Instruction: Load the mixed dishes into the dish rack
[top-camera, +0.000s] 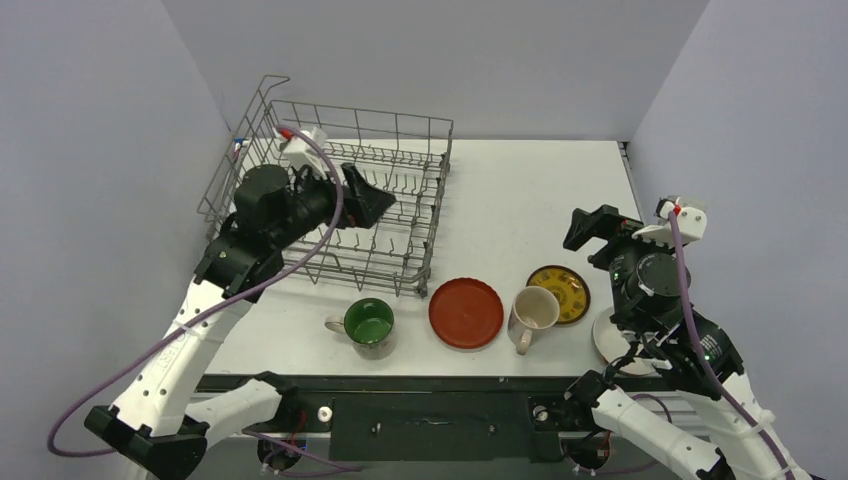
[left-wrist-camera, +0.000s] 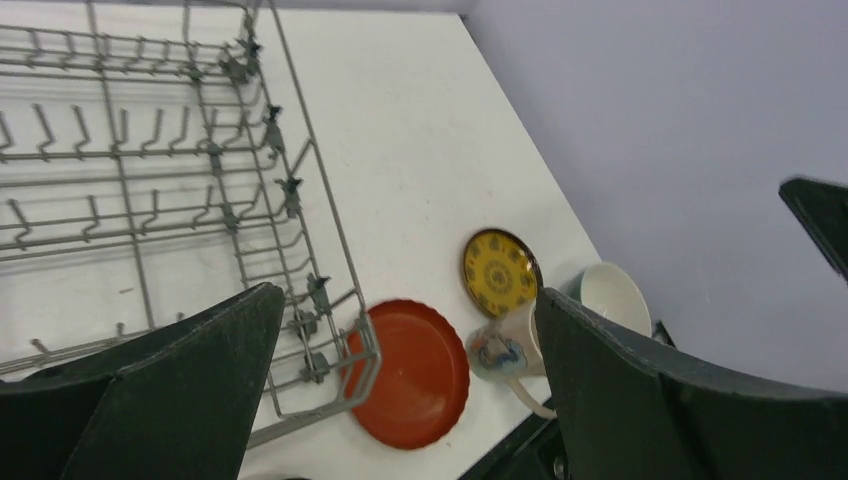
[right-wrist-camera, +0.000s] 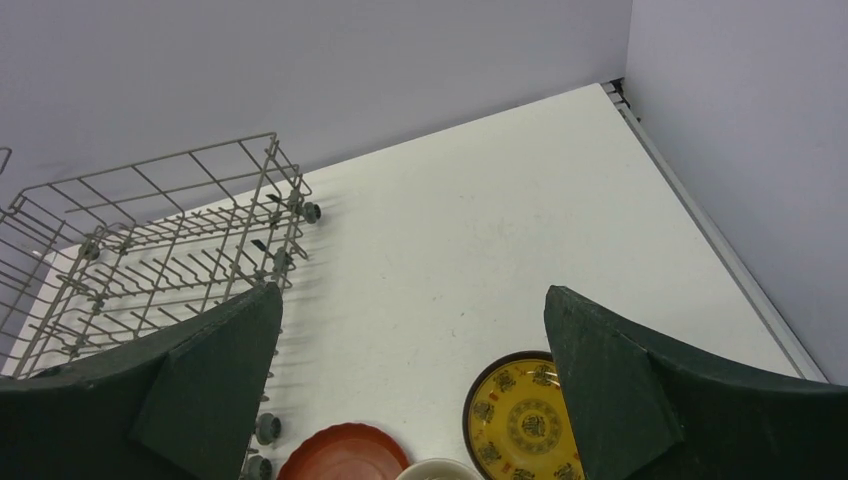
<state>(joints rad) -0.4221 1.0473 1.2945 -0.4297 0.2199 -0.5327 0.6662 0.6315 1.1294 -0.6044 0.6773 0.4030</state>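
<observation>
Left gripper (top-camera: 380, 202) and right gripper (top-camera: 590, 230) stand spread wide; red plate (top-camera: 466, 312) lies on table (top-camera: 520, 200) beside dish rack (top-camera: 362, 127).

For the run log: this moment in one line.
dish rack: empty | dishes: on table | left gripper: open over rack | right gripper: open

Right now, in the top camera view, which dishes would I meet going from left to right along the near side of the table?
green-lined mug → red plate → cream mug → yellow saucer → white bowl, only partly visible.
</observation>
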